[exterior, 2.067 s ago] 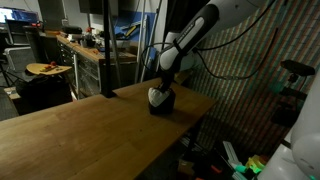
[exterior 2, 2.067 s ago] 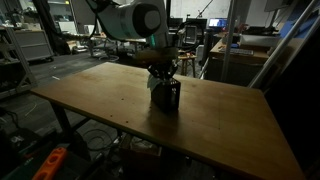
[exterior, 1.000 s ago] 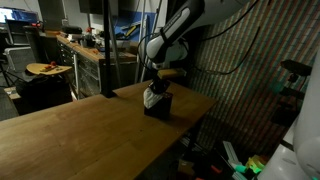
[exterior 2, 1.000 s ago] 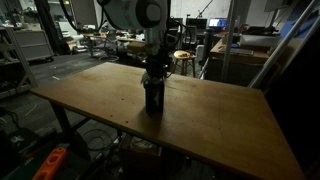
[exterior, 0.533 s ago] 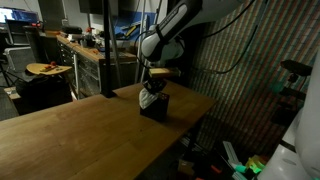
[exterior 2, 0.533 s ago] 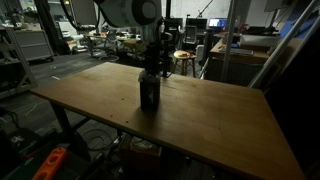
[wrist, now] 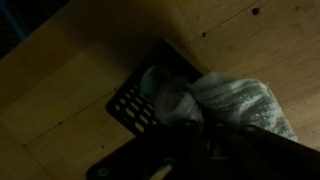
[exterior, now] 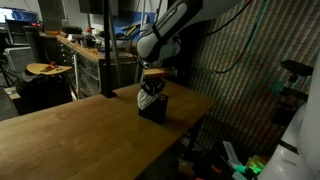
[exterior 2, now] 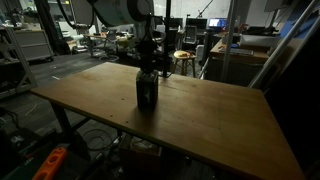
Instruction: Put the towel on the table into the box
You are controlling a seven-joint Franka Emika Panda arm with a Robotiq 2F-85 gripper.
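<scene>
Towel [exterior: 150, 94] hangs bunched from the gripper [exterior: 150, 84]. The jaws are pinched tight on the cloth's upper folds, so the grip is narrow and the pale bundle drapes sideways over the box's edge. That hold suits the job. A cloth wider than the opening has to be gathered into a slim hank before it will go in, and lifting it by one point lets its own weight do the gathering.

The towel's lower end hangs down the outside of the box [exterior: 152, 108]. In the wrist view the pale weave lies over one corner of the rim. A lighter patch shows inside the opening, which I take to be cloth already in, though that picture is too dark to be sure. Much of the bundle looks to sit outside the box, so I judge the task well along but not finished: the cloth wants lowering or pushing in before it is let go.

The box stands upright on the worktop [exterior: 80, 130], near one end of the wood and directly under the gripper, where the arm [exterior: 185, 20] reaches down from above. The box could slide if the cloth is pressed in off-centre.

Counted: one towel, one box, one gripper on one arm, one worktop.
</scene>
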